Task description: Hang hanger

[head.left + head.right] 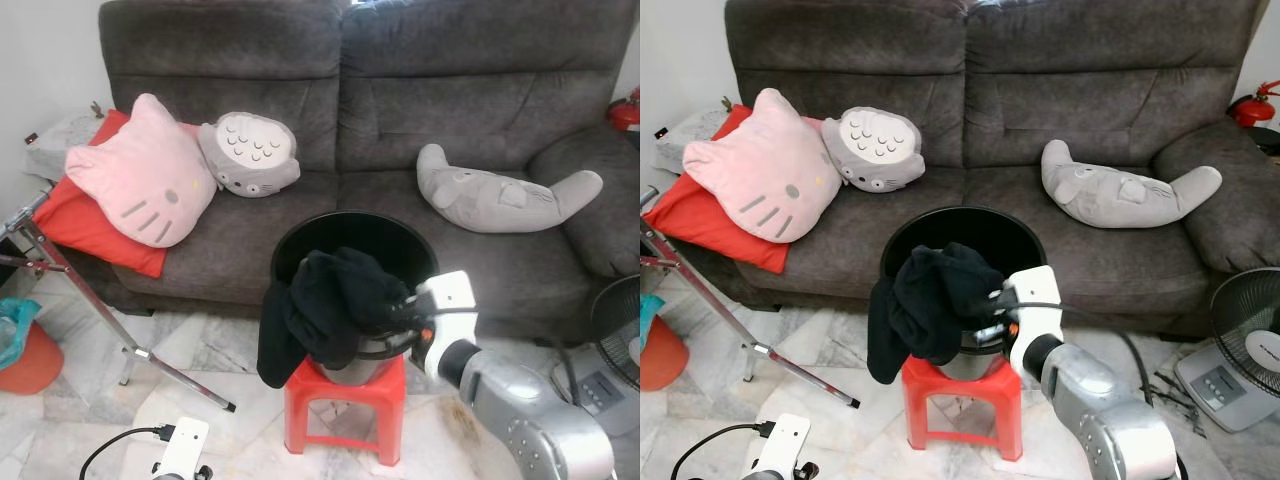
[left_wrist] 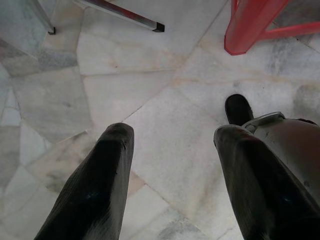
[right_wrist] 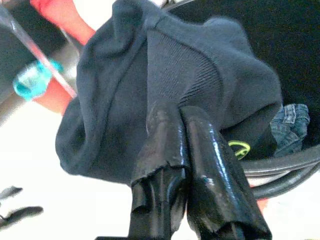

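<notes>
Two long fingers of left gripper (image 2: 172, 135) spread wide, empty, low over floor (image 2: 150, 75). At centre, dark garment (image 1: 335, 300) draped over rim of black bucket (image 1: 400, 240) on red stool (image 1: 345, 405), long end hanging floorward down the left side. Right gripper (image 3: 175, 112) clenched on a knit fold. Likely soft, limp, light; best gripped at a thick bunch.

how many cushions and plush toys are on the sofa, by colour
Pink: 1, the pink cat-face cushion
Red: 1, the flat red cushion under it
Grey: 2, the round grey plush and the long grey seal-shaped plush
Total: 4
</notes>
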